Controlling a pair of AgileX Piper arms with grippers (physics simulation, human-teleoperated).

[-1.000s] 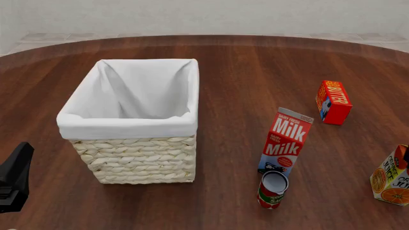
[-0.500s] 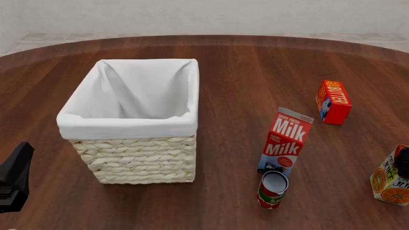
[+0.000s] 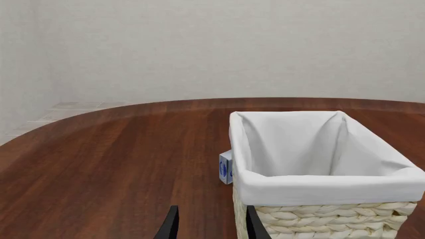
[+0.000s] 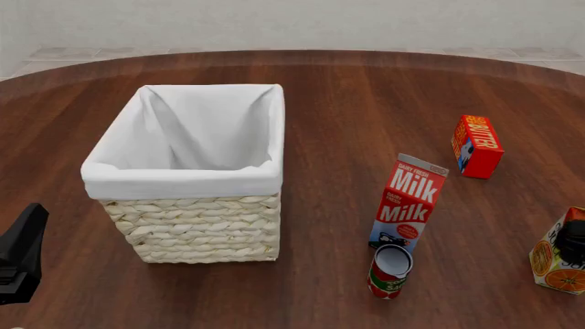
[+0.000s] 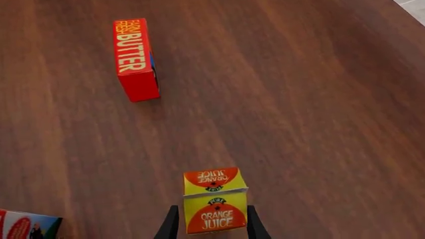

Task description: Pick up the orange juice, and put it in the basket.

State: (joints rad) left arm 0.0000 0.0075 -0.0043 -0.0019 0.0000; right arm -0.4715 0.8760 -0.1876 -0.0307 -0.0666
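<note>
The orange juice (image 4: pixel 557 264) is a small yellow-orange carton standing at the table's right edge, near the front. My right gripper (image 4: pixel 573 241) hangs over its top, mostly out of the front view. In the right wrist view the orange juice (image 5: pixel 214 200) sits between the two fingers of my right gripper (image 5: pixel 211 226), which is open and straddles it. The basket (image 4: pixel 188 226) is woven wicker with a white lining and stands left of centre. My left gripper (image 4: pixel 20 255) waits low at the left edge, and the left wrist view shows it (image 3: pixel 210 226) open and empty beside the basket (image 3: pixel 319 221).
A tall Milk carton (image 4: pixel 409 202) stands right of the basket with a red can (image 4: pixel 390 271) standing in front of it. A red butter box (image 4: pixel 476 146) sits farther back right, also visible as the butter box (image 5: pixel 136 59). A small blue-white box (image 3: pixel 226 168) lies behind the basket.
My right gripper has come lower over the orange juice carton, covering more of its top. The left arm and the objects have not moved.
</note>
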